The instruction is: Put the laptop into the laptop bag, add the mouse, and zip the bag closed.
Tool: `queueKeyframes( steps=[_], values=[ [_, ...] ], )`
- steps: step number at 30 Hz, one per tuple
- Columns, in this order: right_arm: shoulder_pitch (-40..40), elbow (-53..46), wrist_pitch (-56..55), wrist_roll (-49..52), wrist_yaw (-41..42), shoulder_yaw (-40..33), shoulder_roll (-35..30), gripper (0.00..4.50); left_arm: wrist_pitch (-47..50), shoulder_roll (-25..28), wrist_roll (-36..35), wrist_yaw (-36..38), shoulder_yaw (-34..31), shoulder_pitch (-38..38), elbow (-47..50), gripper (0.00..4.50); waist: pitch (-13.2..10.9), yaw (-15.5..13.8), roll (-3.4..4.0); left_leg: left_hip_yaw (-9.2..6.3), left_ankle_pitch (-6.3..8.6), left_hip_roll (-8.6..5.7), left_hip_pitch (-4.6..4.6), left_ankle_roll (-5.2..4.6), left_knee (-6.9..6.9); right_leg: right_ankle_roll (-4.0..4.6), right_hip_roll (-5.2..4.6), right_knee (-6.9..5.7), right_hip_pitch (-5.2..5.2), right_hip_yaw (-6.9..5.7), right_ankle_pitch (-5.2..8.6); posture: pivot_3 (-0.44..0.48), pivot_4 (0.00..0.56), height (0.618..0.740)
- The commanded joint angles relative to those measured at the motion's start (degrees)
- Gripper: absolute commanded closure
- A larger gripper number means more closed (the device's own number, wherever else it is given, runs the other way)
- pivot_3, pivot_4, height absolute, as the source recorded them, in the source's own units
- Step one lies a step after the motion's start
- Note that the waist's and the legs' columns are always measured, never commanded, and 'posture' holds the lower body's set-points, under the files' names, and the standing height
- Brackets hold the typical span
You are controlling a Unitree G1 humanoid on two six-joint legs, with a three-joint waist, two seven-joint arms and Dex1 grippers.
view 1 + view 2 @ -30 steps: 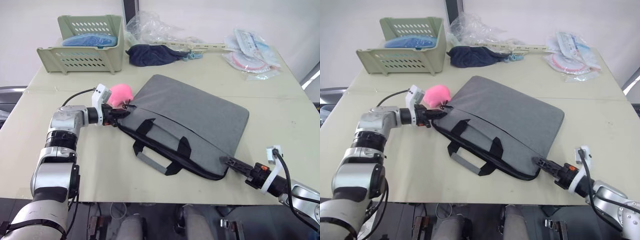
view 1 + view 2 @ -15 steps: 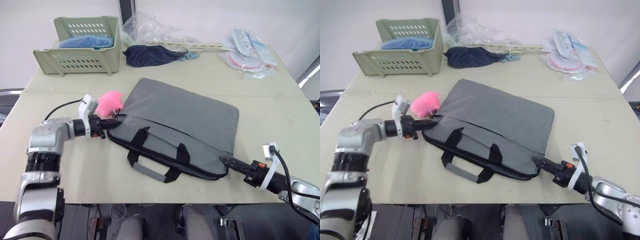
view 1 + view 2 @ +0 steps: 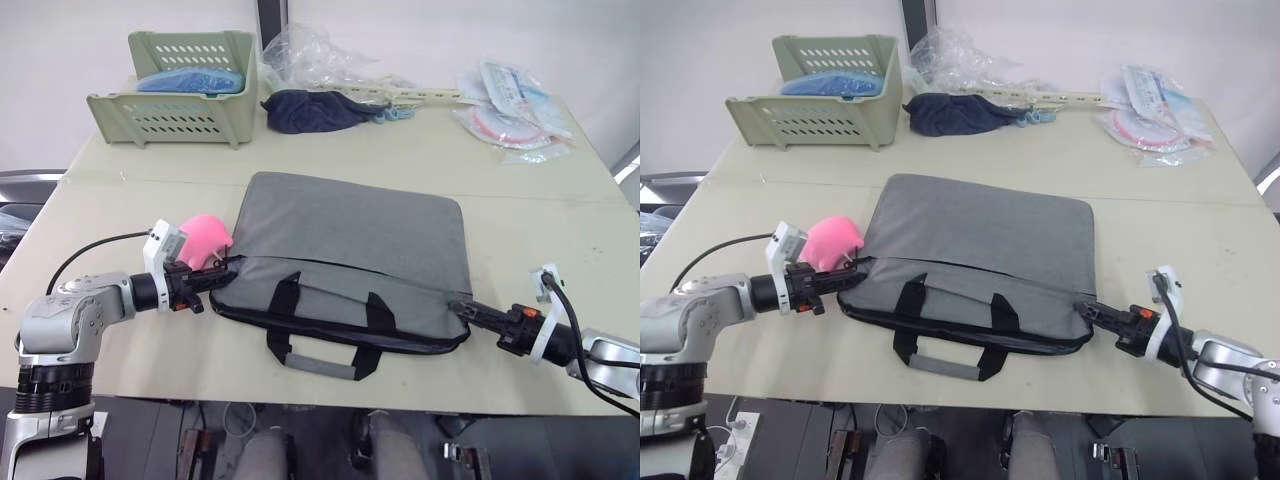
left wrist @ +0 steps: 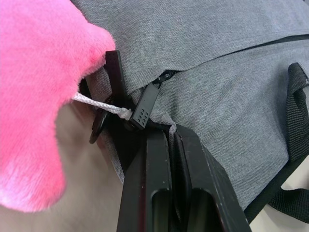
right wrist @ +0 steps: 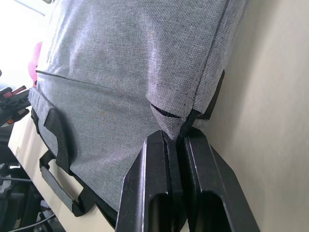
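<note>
Both grippers pinch opposite corners of the laptop bag (image 3: pixel 350 255), which lies flat on the table (image 3: pixel 560 200).

The left gripper (image 3: pixel 222 274) is clamped on fabric at the bag's left front corner, just below the black zipper pull (image 4: pixel 144 107), which sits at the end of the zipper there. A white cord runs from that spot to the pink plush toy (image 3: pixel 205 236) touching the bag's left edge. The right gripper (image 3: pixel 462 307) is closed on the bag's right front corner. The bag's two black strap handles (image 3: pixel 325 335) lie along its front edge. Beyond the bag's far edge sit a green slotted basket (image 3: pixel 175 105), a dark navy cloth bundle (image 3: pixel 315 108) and clear plastic packets (image 3: pixel 515 100).
</note>
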State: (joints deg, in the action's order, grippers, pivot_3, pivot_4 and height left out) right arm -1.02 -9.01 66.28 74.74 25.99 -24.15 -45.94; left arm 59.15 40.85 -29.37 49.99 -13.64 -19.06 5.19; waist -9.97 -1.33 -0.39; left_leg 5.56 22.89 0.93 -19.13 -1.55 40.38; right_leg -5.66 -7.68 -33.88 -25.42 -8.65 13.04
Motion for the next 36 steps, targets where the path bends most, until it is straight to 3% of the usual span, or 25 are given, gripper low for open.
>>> queueKeyframes(
  steps=[1, 8, 10, 13, 14, 16, 18, 21, 23, 25, 28, 33, 36],
  values=[
    [0.3, -1.5, 0.3, 0.8, 1.6, -3.4, -1.6, 4.47, 2.2, 2.2, -1.9, -0.7, -1.2, 3.1, 3.7, 4.50, 0.0, 0.0, 0.02, 0.00, 0.00, 0.00, -0.01, 0.00, 0.00, 0.00, 0.00, 0.02, 0.00, 0.00, 0.00, 0.000, 0.150, 0.740],
    [0.4, -1.9, -0.3, -1.0, 1.8, -2.5, -0.6, 4.47, -0.4, 3.4, -1.6, -1.3, 0.3, 4.9, 3.6, 4.50, 0.0, 0.0, 0.04, 0.02, 0.00, -0.01, 0.01, 0.00, 0.00, 0.00, 0.01, 0.01, 0.00, 0.02, 0.00, 0.000, 0.150, 0.740],
    [-0.7, -0.6, -1.8, -2.6, 1.2, -2.5, 0.0, 3.64, -1.9, 3.5, -1.3, -1.3, 0.6, 5.0, 3.0, 4.50, 0.0, 0.0, 0.06, 0.02, 0.01, -0.01, 0.01, 0.01, 0.00, 0.00, 0.01, 0.00, 0.00, 0.02, 0.00, 0.000, 0.150, 0.740],
    [-1.7, 0.4, -2.2, -3.3, 1.7, -3.3, 0.2, 2.41, -3.1, 3.8, -1.5, -1.9, -0.4, 4.9, 1.6, 3.53, 0.0, 0.0, 0.07, 0.09, 0.01, -0.01, 0.03, 0.01, 0.00, 0.00, 0.01, 0.00, 0.00, 0.07, 0.00, 0.000, 0.150, 0.740],
    [-1.8, 0.5, -2.2, -3.3, 1.6, -3.6, 0.4, 1.69, -3.3, 3.9, -1.5, -2.1, -0.6, 4.9, 1.3, 2.89, 0.0, 0.0, 0.08, 0.09, 0.01, -0.01, 0.03, 0.01, 0.00, 0.00, 0.01, 0.00, 0.00, 0.08, 0.00, 0.000, 0.150, 0.740],
    [-2.0, 0.4, -2.3, -3.7, 1.8, -3.3, 0.7, 1.00, -3.5, 3.8, -1.6, -2.4, -0.4, 4.4, 0.7, 2.27, 0.0, 0.0, 0.08, 0.09, 0.01, -0.01, 0.04, 0.01, 0.00, 0.00, 0.02, 0.00, 0.00, 0.08, 0.00, 0.000, 0.150, 0.740],
    [-2.2, 0.1, -2.3, -4.3, 1.9, -2.8, 1.1, 0.03, -3.5, 3.4, -1.8, -2.8, 0.2, 3.6, 0.4, 1.29, 0.0, -0.1, 0.08, 0.08, 0.01, -0.01, 0.01, 0.01, 0.00, 0.00, 0.01, 0.00, 0.00, 0.06, 0.00, 0.000, 0.150, 0.740],
    [-2.1, -0.5, -1.3, -3.9, 2.8, -2.4, 1.1, 0.00, -2.2, 3.1, -2.5, -2.9, 0.8, 2.2, -0.1, 0.06, 0.0, -0.3, 0.09, 0.08, 0.00, -0.04, 0.01, 0.01, 0.01, 0.00, -0.02, 0.00, 0.01, 0.07, 0.00, 0.000, 0.150, 0.740],
    [-1.5, -1.1, -1.4, -4.4, 3.4, -2.3, 0.9, 0.00, -1.9, 3.5, -2.3, -2.8, 1.4, 2.1, -0.4, 0.06, 0.1, -0.2, 0.10, 0.06, 0.00, -0.03, 0.02, 0.01, 0.01, 0.00, -0.01, -0.01, 0.01, 0.09, 0.00, 0.000, 0.150, 0.740],
    [-1.0, -1.5, -1.6, -5.0, 4.1, -2.1, 0.8, 0.55, -1.9, 3.3, -2.4, -2.9, 1.5, 1.7, -0.8, 0.00, 0.1, -0.1, 0.11, 0.07, 0.00, -0.02, 0.03, 0.01, 0.01, 0.00, 0.01, -0.01, 0.01, 0.08, 0.00, 0.000, 0.150, 0.740],
    [-0.5, -2.1, -1.5, -4.8, 4.7, -2.3, 1.1, 1.78, -1.9, 2.9, -2.7, -2.9, 1.5, 1.5, -0.8, 0.78, 0.1, -0.2, 0.11, 0.08, 0.00, -0.03, 0.02, 0.01, 0.01, 0.00, 0.00, 0.00, 0.01, 0.08, 0.00, 0.000, 0.150, 0.740],
    [-0.6, -2.3, -1.7, -4.5, 4.9, -2.7, 1.9, 4.34, -1.8, 2.7, -3.2, -3.2, 1.7, 0.9, -1.0, 3.28, 0.1, -0.1, 0.12, 0.06, 0.00, -0.01, 0.03, 0.01, 0.00, 0.00, 0.02, -0.01, 0.01, 0.08, 0.00, 0.000, 0.150, 0.740],
    [-2.0, -0.8, -2.9, -5.5, 4.5, -3.2, 2.1, 4.50, -2.5, 1.3, -3.5, -4.0, 1.8, -0.5, -1.2, 4.40, 0.1, -0.1, 0.12, 0.06, 0.00, -0.02, 0.03, 0.01, 0.01, 0.00, 0.01, 0.00, 0.01, 0.08, 0.00, 0.000, 0.150, 0.740]
  ],
)
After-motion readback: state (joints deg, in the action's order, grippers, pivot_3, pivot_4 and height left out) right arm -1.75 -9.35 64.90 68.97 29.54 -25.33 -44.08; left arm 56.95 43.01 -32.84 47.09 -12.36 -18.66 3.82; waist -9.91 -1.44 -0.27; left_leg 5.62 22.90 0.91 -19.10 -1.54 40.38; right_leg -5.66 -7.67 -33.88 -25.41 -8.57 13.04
